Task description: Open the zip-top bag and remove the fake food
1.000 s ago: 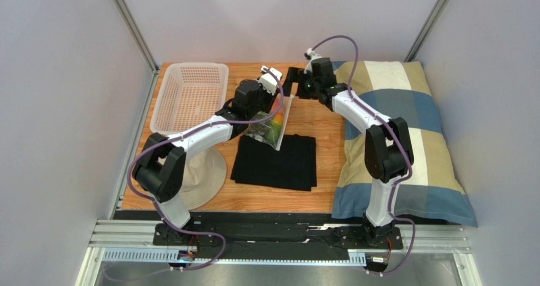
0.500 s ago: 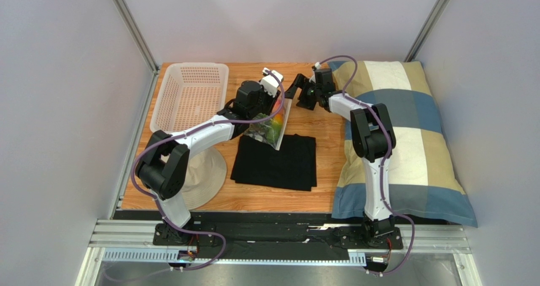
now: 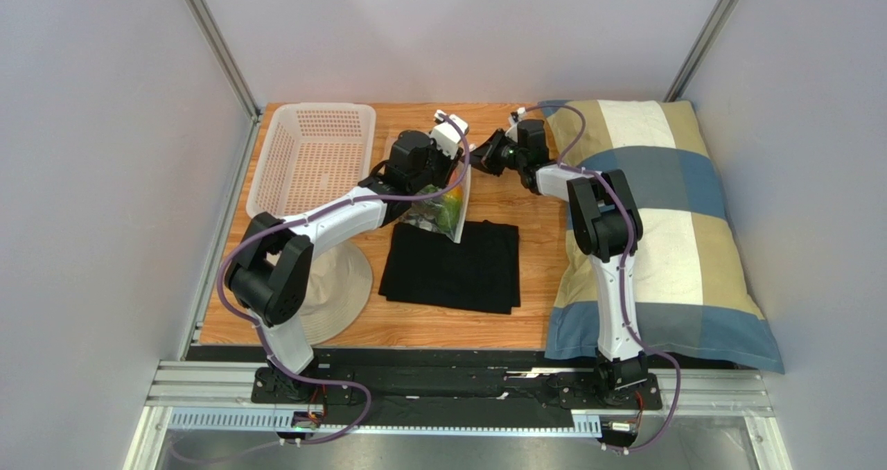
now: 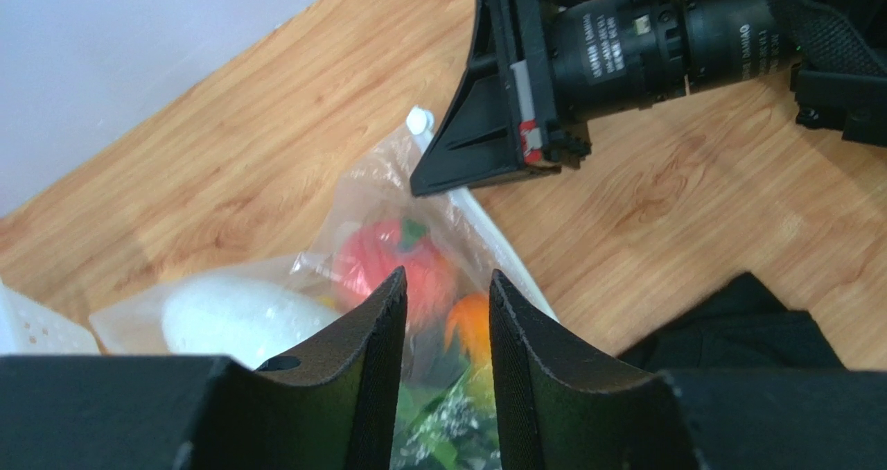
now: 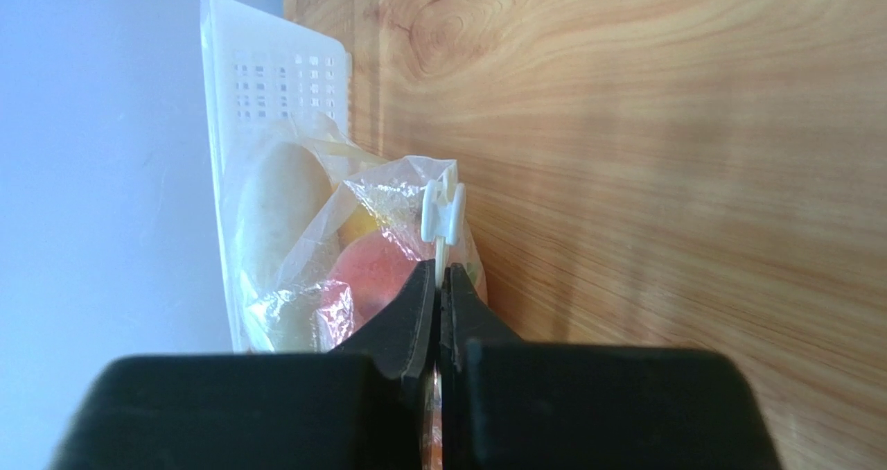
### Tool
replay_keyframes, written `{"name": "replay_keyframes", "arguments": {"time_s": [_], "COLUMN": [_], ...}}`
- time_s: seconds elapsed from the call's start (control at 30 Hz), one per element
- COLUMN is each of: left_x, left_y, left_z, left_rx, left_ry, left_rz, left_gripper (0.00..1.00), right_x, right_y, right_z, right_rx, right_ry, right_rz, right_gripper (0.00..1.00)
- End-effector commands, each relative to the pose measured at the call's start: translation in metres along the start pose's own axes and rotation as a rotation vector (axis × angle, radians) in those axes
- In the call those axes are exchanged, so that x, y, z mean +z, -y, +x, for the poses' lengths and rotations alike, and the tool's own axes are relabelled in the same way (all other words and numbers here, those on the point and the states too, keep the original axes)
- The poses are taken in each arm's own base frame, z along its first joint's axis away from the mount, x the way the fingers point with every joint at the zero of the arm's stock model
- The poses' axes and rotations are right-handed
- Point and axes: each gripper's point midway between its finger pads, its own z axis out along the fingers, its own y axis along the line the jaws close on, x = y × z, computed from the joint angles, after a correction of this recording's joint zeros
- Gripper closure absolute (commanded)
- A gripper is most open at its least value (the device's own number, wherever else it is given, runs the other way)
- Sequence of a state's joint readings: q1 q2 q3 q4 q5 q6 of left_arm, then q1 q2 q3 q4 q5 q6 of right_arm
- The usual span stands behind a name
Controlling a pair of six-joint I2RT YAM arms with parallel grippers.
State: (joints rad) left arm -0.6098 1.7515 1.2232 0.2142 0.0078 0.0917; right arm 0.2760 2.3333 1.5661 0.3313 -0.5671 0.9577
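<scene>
Working from the left past the basket [image 3: 312,168], your left gripper [image 4: 447,275] stands part-way closed above the bag [image 4: 411,194]. Food [image 4: 401,267] shows in the gap between its fingers, and it looks to be hovering rather than pinning the pouch. The bag lies at the far middle of the table [image 3: 521,314], its near end on the cloth [image 3: 453,267], still zipped, with everything inside. Treat it as light, floppy and slick: the thin film will stretch and slide, and the hard, rounded food will shift and roll once the mouth gapes. Hold the body where it bulges, and work only the slider [image 5: 441,212], the one stiff part. Your right gripper [image 5: 439,272] is clenched on the thin stem just under that white slider at the bag's far corner. Pull along the seal, not upward, or the whole pouch may lift. Against a second ago, your right arm has swung in from beside the pillow [image 3: 666,220], its jaws then spread wide and clear of the bag, and has snapped shut on the slider. Your left has barely stirred, and the bag lies where it did.
</scene>
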Motion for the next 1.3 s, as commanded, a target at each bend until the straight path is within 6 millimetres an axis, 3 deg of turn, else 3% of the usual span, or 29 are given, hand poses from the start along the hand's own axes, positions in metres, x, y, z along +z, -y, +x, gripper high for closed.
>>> {"name": "replay_keyframes", "arguments": {"time_s": [0.0, 0.03, 0.07, 0.13, 0.2, 0.3, 0.33, 0.43, 0.47, 0.6, 0.7, 0.73, 0.8, 0.9, 0.93, 0.97, 1.0, 1.07, 1.1, 1.13, 1.2, 1.27], "left_x": [0.018, 0.021, 0.028, 0.034, 0.039, 0.043, 0.043, 0.052, 0.059, 0.073, 0.082, 0.084, 0.087, 0.085, 0.082, 0.079, 0.076, 0.064, 0.059, 0.049, 0.037, 0.027], "left_y": [0.014, 0.017, 0.019, 0.018, 0.014, 0.011, 0.011, 0.006, 0.009, 0.011, 0.007, 0.008, 0.010, 0.007, 0.003, 0.003, 0.002, 0.001, -0.001, -0.003, -0.002, -0.003], "left_z": [-0.036, -0.052, -0.051, -0.072, -0.079, -0.090, -0.102, -0.106, -0.099, -0.093, -0.094, -0.090, -0.081, -0.073, -0.074, -0.073, -0.072, -0.086, -0.085, -0.096, -0.101, -0.097], "left_rx": [0.085, 0.109, 0.149, 0.154, 0.151, 0.144, 0.140, 0.122, 0.120, 0.118, 0.085, 0.082, 0.074, 0.081, 0.091, 0.099, 0.104, 0.106, 0.098, 0.085, 0.065, 0.032], "left_ry": [0.064, 0.093, 0.093, 0.148, 0.162, 0.183, 0.204, 0.208, 0.196, 0.198, 0.184, 0.175, 0.151, 0.125, 0.121, 0.106, 0.100, 0.111, 0.089, 0.104, 0.078, 0.023], "left_rz": [0.029, 0.009, 0.000, -0.027, -0.055, -0.062, -0.060, -0.092, -0.086, -0.099, -0.127, -0.121, -0.117, -0.132, -0.144, -0.145, -0.126, -0.079, -0.035, -0.010, 0.086, 0.143], "left_gripper": [0.58, 0.56, 0.54, 0.49, 0.46, 0.40, 0.31, 0.31, 0.31, 0.31, 0.38, 0.47, 0.54, 0.84, 1.00, 1.00, 1.00, 1.00, 1.00, 1.00, 1.00, 1.00], "right_x": [-0.022, -0.024, -0.032, -0.041, -0.056, -0.077, -0.080, -0.091, -0.094, -0.107, -0.116, -0.117, -0.119, -0.121, -0.123, -0.126, -0.131, -0.139, -0.148, -0.157, -0.169, -0.173], "right_y": [-0.086, -0.094, -0.114, -0.116, -0.136, -0.149, -0.147, -0.140, -0.141, -0.156, -0.163, -0.165, -0.168, -0.175, -0.177, -0.178, -0.180, -0.179, -0.174, -0.177, -0.165, -0.160], "right_z": [-0.051, -0.054, -0.063, -0.069, -0.081, -0.089, -0.090, -0.086, -0.087, -0.086, -0.076, -0.074, -0.069, -0.065, -0.065, -0.067, -0.070, -0.077, -0.085, -0.091, -0.101, -0.107], "right_rx": [-0.058, -0.055, -0.062, -0.009, 0.004, 0.056, 0.076, 0.152, 0.199, 0.238, 0.257, 0.251, 0.253, 0.254, 0.234, 0.218, 0.197, 0.109, 0.056, 0.010, -0.125, -0.331], "right_ry": [0.087, 0.091, 0.108, 0.131, 0.177, 0.227, 0.236, 0.256, 0.264, 0.269, 0.291, 0.297, 0.302, 0.305, 0.306, 0.312, 0.327, 0.355, 0.368, 0.381, 0.385, 0.372], "right_rz": [-0.075, -0.066, -0.076, -0.018, -0.023, 0.002, 0.015, 0.031, 0.015, -0.049, -0.041, -0.037, -0.029, -0.053, -0.055, -0.056, -0.067, -0.080, -0.103, -0.117, -0.090, -0.064], "right_gripper": [1.00, 1.00, 1.00, 1.00, 1.00, 1.00, 1.00, 1.00, 1.00, 1.00, 1.00, 1.00, 1.00, 1.00, 1.00, 0.97, 0.78, 0.55, 0.48, 0.33, 0.15, 0.09]}}
